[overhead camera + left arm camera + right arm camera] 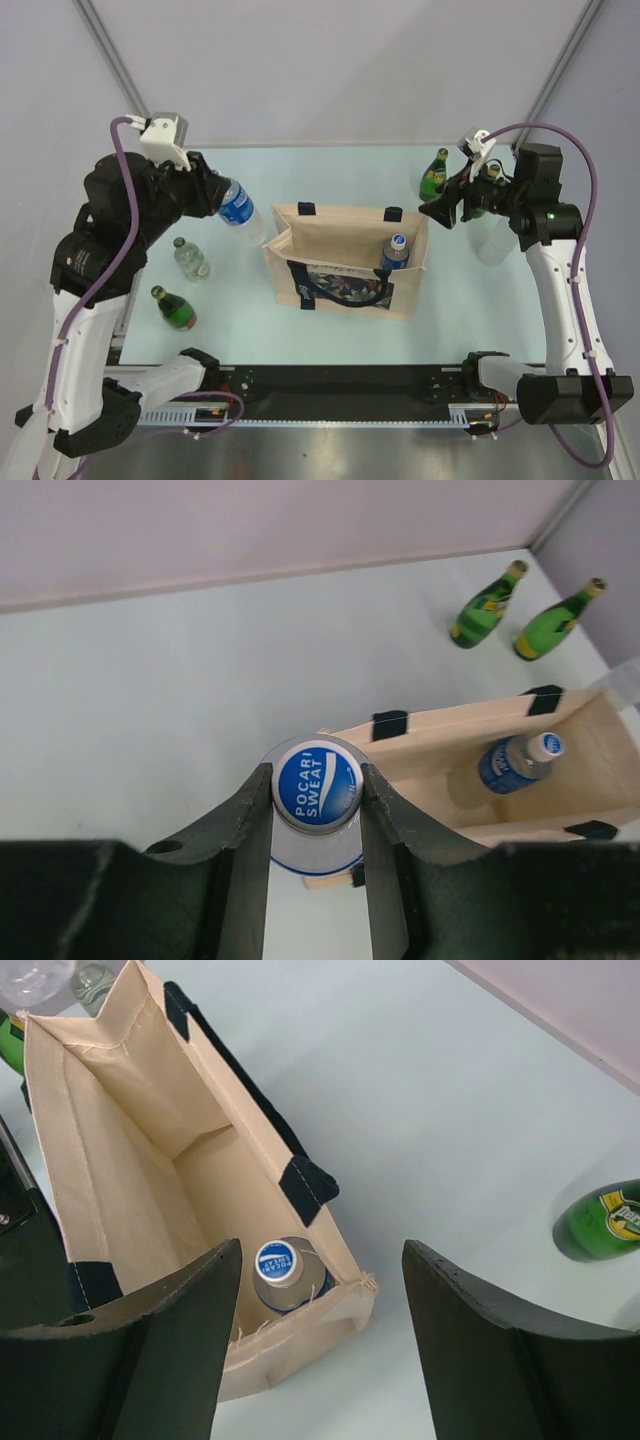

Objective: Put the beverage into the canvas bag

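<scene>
One Pocari Sweat bottle (238, 210) is in the left gripper (318, 805), so the step in hand looks like the carry: bottle lifted, not yet over the canvas bag (345, 262). In the top view the held bottle hangs tilted in the air, left of centre, just beside the bag's left end, base pointing toward it. The bag stands open on the table (300, 170) at mid-frame. A second blue-capped bottle (395, 250) stands upright inside, at the bag's right end.

Next move, as I judge it: shift the held bottle rightward over the free left part of the opening, bring it upright, lower it between the bag walls, then let go. The rim and the navy handles (306, 209) could snag the base.

Left fingers (240, 830): partly closed, clamped on both sides of the bottle's top, cap showing between them in the left wrist view.

Right gripper (443, 208): jaws spread wide, holding nothing, hovering just off the bag's right end. The right wrist view looks down into the bag between the fingers, which touch neither bag nor bottle.

Two green bottles (487, 605) stand at upper right of the left wrist view, apart from both grippers.
</scene>
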Controlling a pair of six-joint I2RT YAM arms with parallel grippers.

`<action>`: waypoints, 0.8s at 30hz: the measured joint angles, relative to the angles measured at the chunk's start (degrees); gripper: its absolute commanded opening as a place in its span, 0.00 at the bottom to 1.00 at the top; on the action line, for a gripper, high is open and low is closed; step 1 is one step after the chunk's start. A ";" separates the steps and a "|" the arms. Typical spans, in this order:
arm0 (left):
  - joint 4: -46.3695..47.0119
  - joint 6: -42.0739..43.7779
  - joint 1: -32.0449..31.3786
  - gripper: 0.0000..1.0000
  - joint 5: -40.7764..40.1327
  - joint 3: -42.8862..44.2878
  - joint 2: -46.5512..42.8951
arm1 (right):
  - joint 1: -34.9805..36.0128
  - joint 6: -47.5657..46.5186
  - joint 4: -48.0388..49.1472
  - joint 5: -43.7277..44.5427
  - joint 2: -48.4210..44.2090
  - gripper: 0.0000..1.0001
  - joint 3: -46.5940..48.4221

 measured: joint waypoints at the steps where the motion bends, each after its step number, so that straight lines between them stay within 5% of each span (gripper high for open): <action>1: -0.02 0.00 -0.85 0.00 0.90 1.64 0.74 | -0.31 0.00 0.00 -0.07 0.00 0.71 0.00; 9: 0.15 1.27 -12.96 0.00 4.76 10.49 9.03 | -2.43 0.02 -0.44 -0.20 -0.13 0.71 0.00; 24: 9.16 8.63 -27.85 0.00 5.90 8.20 24.11 | -3.39 -0.63 -4.04 -2.01 -1.92 0.71 -0.92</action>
